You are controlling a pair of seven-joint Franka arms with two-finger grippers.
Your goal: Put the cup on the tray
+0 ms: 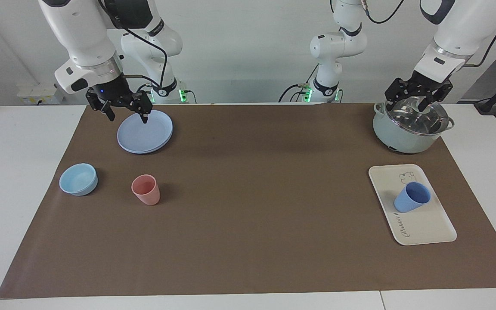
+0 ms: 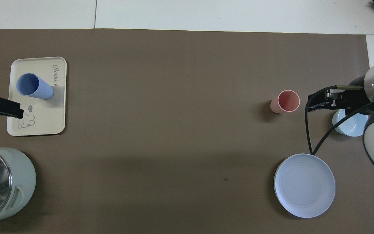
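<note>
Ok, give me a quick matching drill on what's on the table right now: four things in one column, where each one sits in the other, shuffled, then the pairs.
Things:
1. blue cup
2. pink cup
3. left hand
4. right hand

Places:
A. open, up near the pink cup
B. upright on the brown mat, beside the light-blue bowl
C. open, up near the cream tray
D. standing on the cream tray

Pairs: 1-D, 2-B, 3-C, 4-A
</note>
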